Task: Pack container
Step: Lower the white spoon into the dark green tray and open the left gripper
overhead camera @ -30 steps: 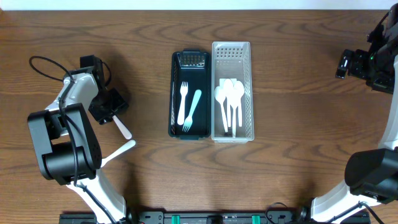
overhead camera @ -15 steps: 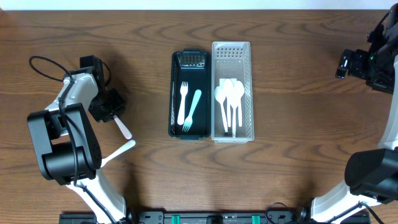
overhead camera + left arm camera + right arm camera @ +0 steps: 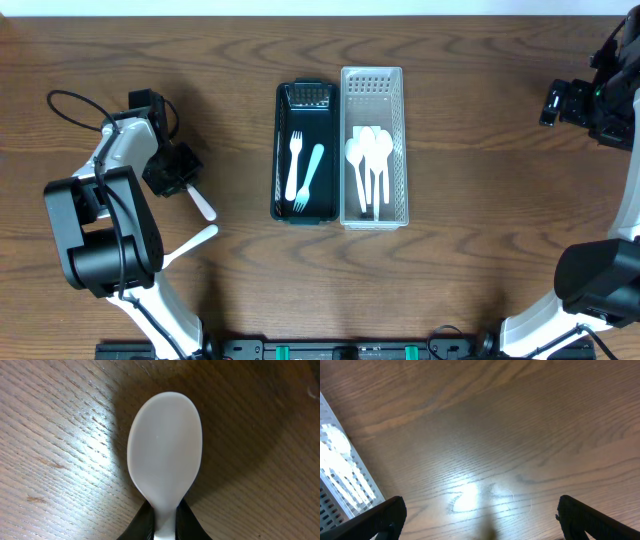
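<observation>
A white plastic spoon (image 3: pixel 165 450) lies on the wooden table, handle end away from the camera. My left gripper (image 3: pixel 164 522) is shut on its handle, both black fingers (image 3: pixel 143 525) pressed against it. From above, the left gripper (image 3: pixel 183 183) sits at the table's left with the spoon (image 3: pixel 202 206) sticking out toward the front. The white perforated container (image 3: pixel 373 80) holds several white spoons. Next to it, the dark container (image 3: pixel 281 150) holds two forks. My right gripper (image 3: pixel 556 104) hovers open at the far right, and the right wrist view shows nothing between the jaws of the right gripper (image 3: pixel 482 522).
Another white utensil (image 3: pixel 192 245) lies on the table in front of the left gripper. A black cable (image 3: pixel 70 105) loops behind the left arm. The white container's edge (image 3: pixel 340 475) shows at the left of the right wrist view.
My left gripper has closed on the spoon's handle. The spoon has shifted only slightly. The right arm has not moved.
</observation>
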Robot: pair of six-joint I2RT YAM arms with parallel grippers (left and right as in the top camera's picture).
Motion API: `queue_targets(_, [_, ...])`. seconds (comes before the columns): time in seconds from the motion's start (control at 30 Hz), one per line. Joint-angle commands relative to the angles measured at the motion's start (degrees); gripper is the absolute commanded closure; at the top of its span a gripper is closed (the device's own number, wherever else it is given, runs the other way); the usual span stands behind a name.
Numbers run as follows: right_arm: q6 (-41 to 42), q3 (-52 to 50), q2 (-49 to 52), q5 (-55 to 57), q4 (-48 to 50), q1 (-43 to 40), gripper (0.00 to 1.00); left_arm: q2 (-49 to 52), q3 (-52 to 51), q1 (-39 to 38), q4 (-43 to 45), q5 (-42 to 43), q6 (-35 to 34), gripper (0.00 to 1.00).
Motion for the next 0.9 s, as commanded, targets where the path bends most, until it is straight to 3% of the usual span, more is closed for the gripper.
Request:
queue_targets(0.0, [-0.7,-0.2,0.2,-0.1,-0.1,0.1,0.01,0.8,-1.5,0.1,-0.9,-0.7,0.1,0.94])
queue_targets(0.23, [-0.7,-0.2,0.2,-0.1,0.0,0.1,0.01,-6.7,5.2,-3.6,-12.6,-3.8,0.4,0.94])
queue_targets(0.43, [-0.7,-0.2,0.2,-0.1,0.4,0.1,0.01,-18.1,16.7,-15.5,-21.2,-5.3,2.5,0.94])
queue_targets(0.63, [-0.7,-0.2,0.2,-0.1,0.6,0.1,0.01,-21.7,21.5,-29.5,-19.5,-5.4,2.4,0.94])
queue_targets(0.87, [-0.7,-0.2,0.2,-0.1,0.2,0.1,0.01,-14.0,21.4,-39.8,-15.1,-5.5,3.7,0.94])
